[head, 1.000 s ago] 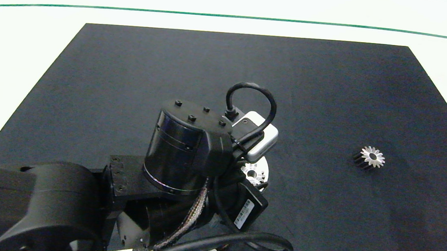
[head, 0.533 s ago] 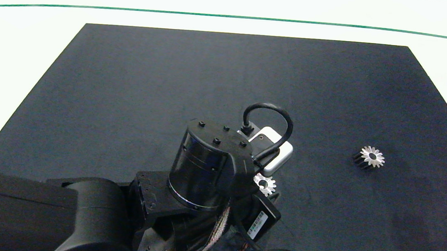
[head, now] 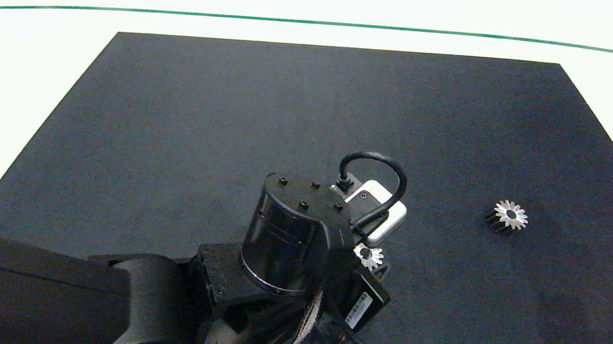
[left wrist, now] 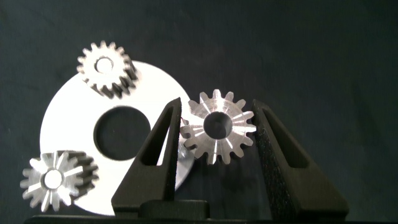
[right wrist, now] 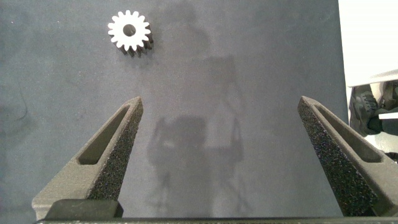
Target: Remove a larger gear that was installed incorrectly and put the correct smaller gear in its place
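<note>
From above, the left arm's bulk covers most of the work; only one toothed rim of the smaller gear (head: 369, 256) peeks out beside it. The left wrist view shows more: the left gripper (left wrist: 217, 127) clamped on the smaller gear (left wrist: 217, 126) beside a white disc (left wrist: 68, 124) carrying two small gears. The right gripper (right wrist: 221, 134) hangs spread wide over the black mat (head: 289, 110), with the larger gear (right wrist: 129, 30) lying apart.

My head camera looks down on the black mat (head: 234, 111) from above. Each wrist camera stares closely down past its own fingers (the right one shares the lone gear (right wrist: 129, 30) (head: 510, 215)).
</note>
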